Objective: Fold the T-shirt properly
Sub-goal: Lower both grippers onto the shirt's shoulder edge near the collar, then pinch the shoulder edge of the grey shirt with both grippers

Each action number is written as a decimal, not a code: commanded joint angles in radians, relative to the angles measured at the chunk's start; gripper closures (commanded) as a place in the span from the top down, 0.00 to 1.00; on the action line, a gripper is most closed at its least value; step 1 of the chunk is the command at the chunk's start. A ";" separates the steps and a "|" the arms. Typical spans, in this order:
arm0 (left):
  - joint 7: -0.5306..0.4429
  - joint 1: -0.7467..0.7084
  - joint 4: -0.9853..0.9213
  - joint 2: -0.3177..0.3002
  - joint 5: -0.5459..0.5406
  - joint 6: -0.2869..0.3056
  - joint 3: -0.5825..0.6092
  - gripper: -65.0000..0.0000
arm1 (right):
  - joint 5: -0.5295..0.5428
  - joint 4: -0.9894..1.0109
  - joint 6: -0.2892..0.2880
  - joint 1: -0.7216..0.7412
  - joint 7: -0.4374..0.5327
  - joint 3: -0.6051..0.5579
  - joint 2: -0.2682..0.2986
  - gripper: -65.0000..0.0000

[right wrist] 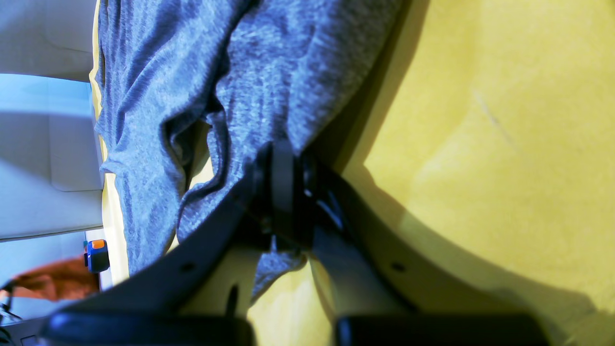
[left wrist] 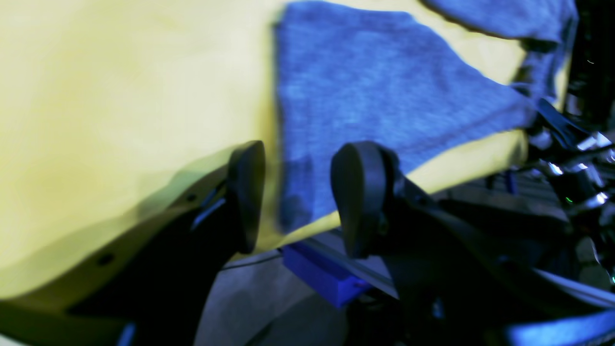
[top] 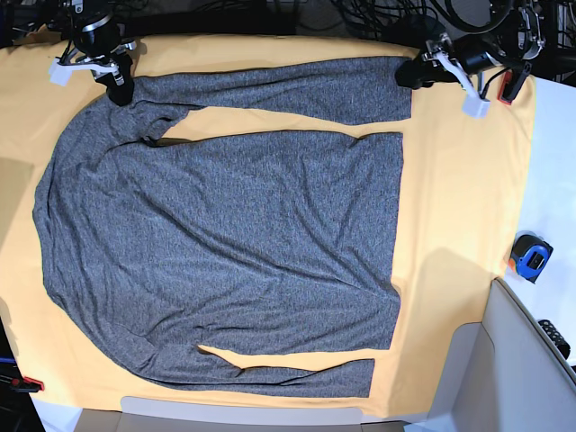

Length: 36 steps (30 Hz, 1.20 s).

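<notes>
T-shirt [top: 225,234] lies spread flat on the yellow-orange table cloth [top: 459,207], body centred, one long sleeve stretched along the far edge and the other along the near edge. Right gripper [right wrist: 283,187] is clamped on a bunch of fabric at the shoulder end of the far sleeve; left gripper [left wrist: 298,192] hangs with jaws apart over the cuff end of that sleeve, holding nothing. Thin soft knit: light, limp, will sag and wrinkle, so I'd pinch at seams or cuff hems and lift both ends together.
</notes>
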<state>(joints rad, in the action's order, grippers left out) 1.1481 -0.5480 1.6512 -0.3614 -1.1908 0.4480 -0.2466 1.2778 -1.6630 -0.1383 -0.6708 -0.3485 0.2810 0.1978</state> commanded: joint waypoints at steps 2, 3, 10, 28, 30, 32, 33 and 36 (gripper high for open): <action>0.059 -0.011 0.001 -0.003 0.042 -0.007 0.042 0.40 | -0.023 -0.003 0.029 -0.013 -0.027 -0.002 0.004 0.00; 0.057 -0.011 0.001 -0.003 0.042 -0.007 0.056 0.39 | -0.023 -0.003 0.029 -0.013 -0.027 -0.002 0.004 0.00; 0.050 -0.010 0.001 -0.001 0.044 -0.007 0.095 0.34 | -0.023 -0.003 0.029 -0.013 -0.027 -0.002 0.006 0.00; 0.059 0.013 0.200 -0.006 0.044 -0.005 0.095 0.00 | -0.576 -0.090 0.029 0.006 -0.027 0.004 -0.031 0.00; 0.080 0.039 0.231 -0.008 0.042 -0.005 0.095 0.00 | -0.603 -0.125 0.029 0.016 -0.027 0.002 -0.031 0.00; 0.120 0.082 0.252 -0.004 0.042 -0.005 0.094 0.00 | -0.628 -0.165 0.029 0.026 -0.027 0.002 -0.027 0.00; 0.134 0.108 0.263 -0.003 0.042 -0.005 0.094 0.00 | -0.642 -0.188 0.029 0.039 -0.027 0.001 -0.025 0.00; 0.152 0.173 0.278 0.009 0.041 -0.005 0.094 0.00 | -0.699 -0.237 0.029 0.075 -0.028 0.001 -0.022 0.00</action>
<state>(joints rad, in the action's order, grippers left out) 1.3029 -0.3775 1.9133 -0.3462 -1.1294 0.4389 -0.1467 0.5755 -1.8801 -0.1040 -0.5957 -0.4049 0.2764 0.1673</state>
